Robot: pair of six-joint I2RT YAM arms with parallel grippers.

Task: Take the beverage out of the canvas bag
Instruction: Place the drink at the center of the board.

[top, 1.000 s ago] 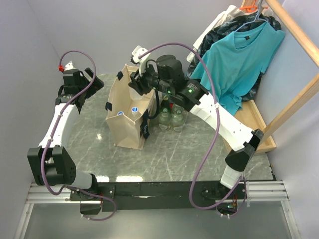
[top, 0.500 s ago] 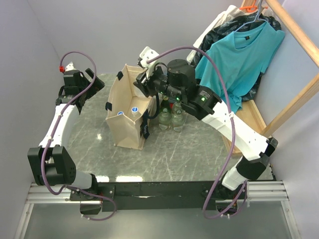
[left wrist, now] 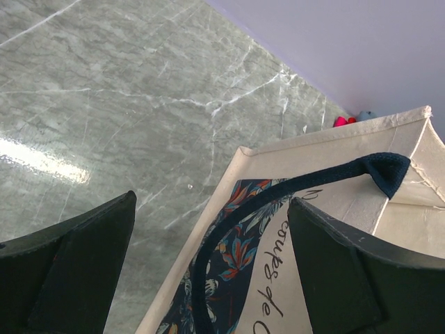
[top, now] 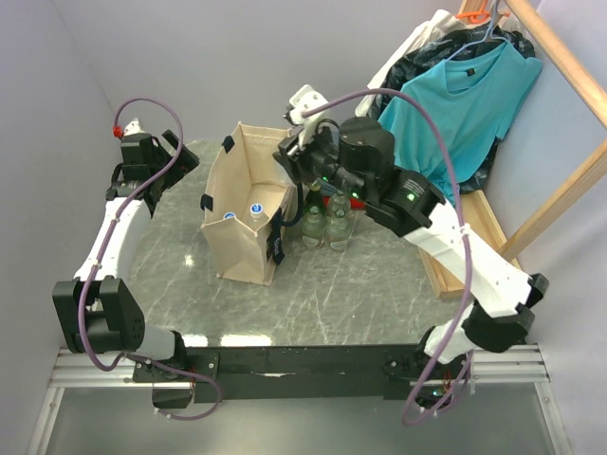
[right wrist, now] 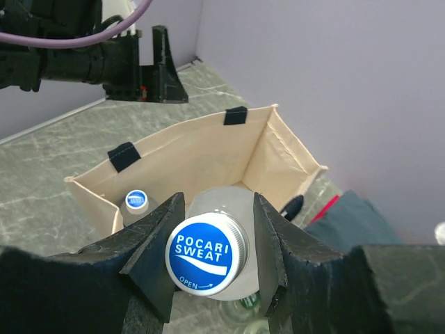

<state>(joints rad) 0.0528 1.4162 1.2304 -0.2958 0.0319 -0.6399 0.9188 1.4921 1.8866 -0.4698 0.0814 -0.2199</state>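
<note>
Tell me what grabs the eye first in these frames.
The right end effector is clamped on a blue-capped Pocari Sweat bottle, held high at the far right corner of the open canvas bag. Two more blue-capped bottles stand inside the bag, and clear bottles stand on the table just right of it. A teal T-shirt hangs at the far right.

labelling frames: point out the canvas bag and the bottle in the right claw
canvas bag (right wrist: 208, 149), right wrist view, inner wall
bottle (right wrist: 207, 256), right wrist view, blue cap top
</note>
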